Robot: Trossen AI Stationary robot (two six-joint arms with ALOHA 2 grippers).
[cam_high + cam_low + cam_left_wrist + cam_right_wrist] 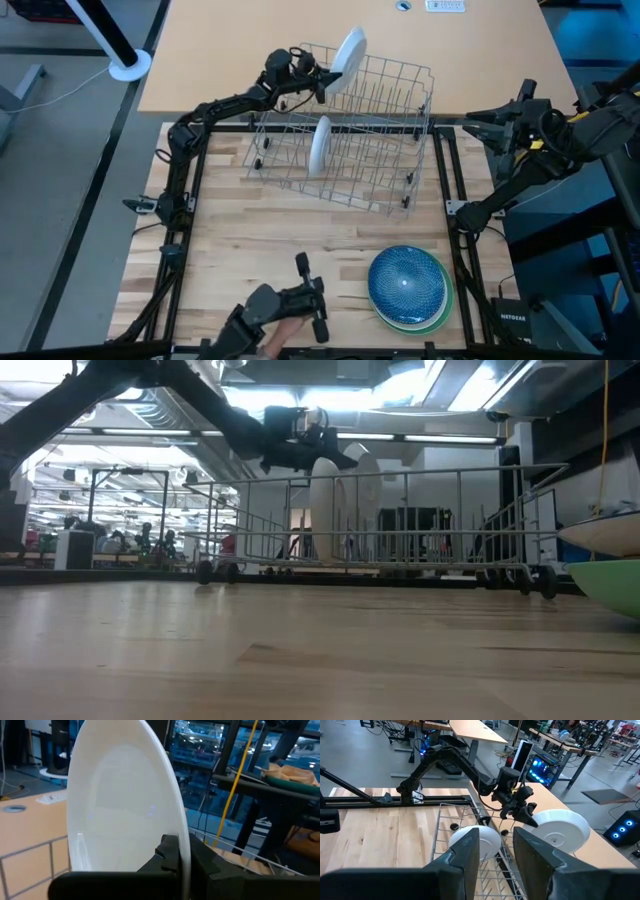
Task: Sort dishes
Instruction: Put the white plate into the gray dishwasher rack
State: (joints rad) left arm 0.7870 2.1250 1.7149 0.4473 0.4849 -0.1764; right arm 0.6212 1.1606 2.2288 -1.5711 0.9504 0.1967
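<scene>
A white plate stands on edge over the far left corner of the grey wire rack, with my left gripper shut on it. In the low view this plate shows behind a second white plate, which stands upright in the rack's wires. A blue patterned dish lies on a green plate at the near right. My right gripper waits open and raised at the table's right side, touching nothing. My left gripper pinches the white plate's rim between its two fingers, on the side of the plate nearest the table's left edge. The fingers come in level from the left. The plate is on edge and tilted; whether its lower edge rests on the rack I cannot tell.
The rack stands on small wheels at the far middle of the wooden table. Another dark arm with a hand on it shows at the near edge. A tan desk lies beyond the table.
</scene>
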